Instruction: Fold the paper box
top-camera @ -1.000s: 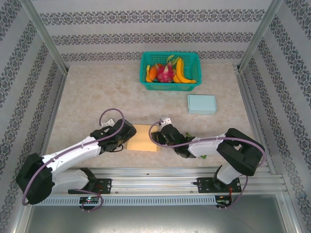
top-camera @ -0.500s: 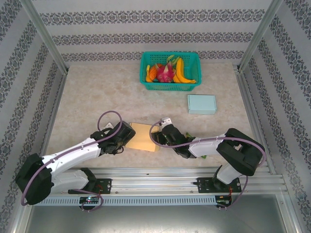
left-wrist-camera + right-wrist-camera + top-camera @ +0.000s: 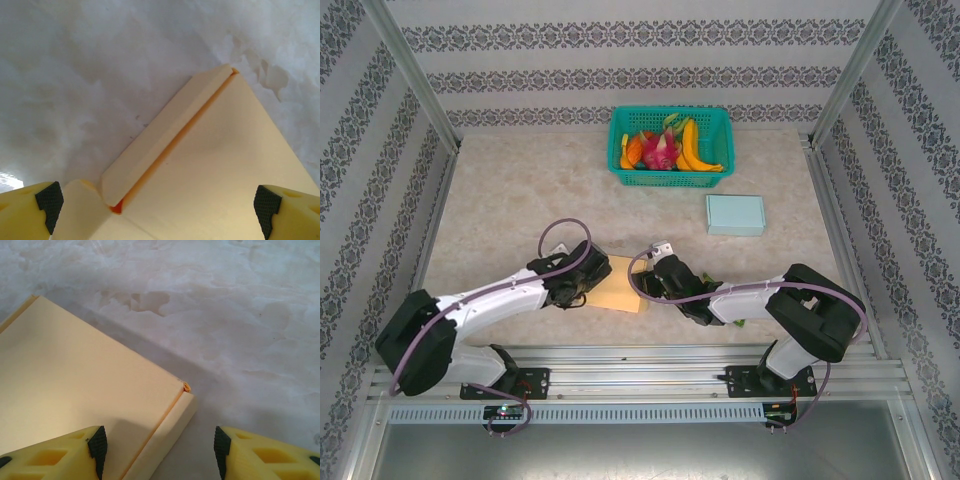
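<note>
The paper box is a flat pale-yellow card lying on the marble table near the front edge, between the two arms. My left gripper sits over its left edge, open; a narrow side flap stands slightly raised along the fold, with an orange slit at the crease. My right gripper is at the box's right edge, open, its yellow fingers straddling the right side flap. Neither gripper holds the card.
A teal basket with bananas and other fruit stands at the back middle. A light-blue closed box lies to the right of centre. Metal frame posts and patterned walls bound the table.
My left gripper has moved right, onto the left edge of the card. The right arm and the card have stayed put.
</note>
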`<state>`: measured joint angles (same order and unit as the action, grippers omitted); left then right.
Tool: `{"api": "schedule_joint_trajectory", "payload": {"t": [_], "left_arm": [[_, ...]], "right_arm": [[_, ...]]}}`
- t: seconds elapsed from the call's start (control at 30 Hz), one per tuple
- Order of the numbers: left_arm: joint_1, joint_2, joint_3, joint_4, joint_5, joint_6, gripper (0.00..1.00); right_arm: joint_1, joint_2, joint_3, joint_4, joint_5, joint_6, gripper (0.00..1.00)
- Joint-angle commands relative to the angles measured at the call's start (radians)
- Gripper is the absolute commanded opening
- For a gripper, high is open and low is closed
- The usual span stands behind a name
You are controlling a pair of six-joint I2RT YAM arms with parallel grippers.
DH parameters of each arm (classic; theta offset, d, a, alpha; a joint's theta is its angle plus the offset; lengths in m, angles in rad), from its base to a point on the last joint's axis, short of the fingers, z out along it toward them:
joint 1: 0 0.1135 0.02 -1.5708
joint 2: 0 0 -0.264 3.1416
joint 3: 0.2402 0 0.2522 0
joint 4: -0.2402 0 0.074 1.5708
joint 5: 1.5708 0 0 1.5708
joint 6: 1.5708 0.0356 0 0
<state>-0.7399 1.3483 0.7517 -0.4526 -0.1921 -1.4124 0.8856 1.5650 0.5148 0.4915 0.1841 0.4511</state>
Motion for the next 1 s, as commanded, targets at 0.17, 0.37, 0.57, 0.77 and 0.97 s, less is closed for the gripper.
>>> {"api": "schedule_joint_trajectory", "payload": {"t": [0.17,0.37,0.57,0.77,0.97], "left_arm": [[-0.007,0.080,0.040,0.012,0.064,0.014,1.00],[-0.007,0.109,0.048,-0.002,0.095,0.000,1.00],[-0.007,0.111,0.052,-0.017,0.098,-0.008,1.00],[-0.009,0.112,0.040,-0.006,0.118,-0.022,1.00],[-0.012,0.110,0.047,-0.016,0.146,-0.031,1.00]], "right_arm": [[-0.010,0.009,-0.028,-0.031,-0.020,-0.020,0.60],[-0.011,0.013,-0.030,-0.025,-0.020,-0.018,0.60],[-0.011,0.015,-0.033,-0.021,-0.018,-0.012,0.60],[-0.011,0.018,-0.035,-0.013,-0.018,-0.004,0.60],[-0.011,0.026,-0.036,-0.005,-0.020,0.004,0.60]]}}
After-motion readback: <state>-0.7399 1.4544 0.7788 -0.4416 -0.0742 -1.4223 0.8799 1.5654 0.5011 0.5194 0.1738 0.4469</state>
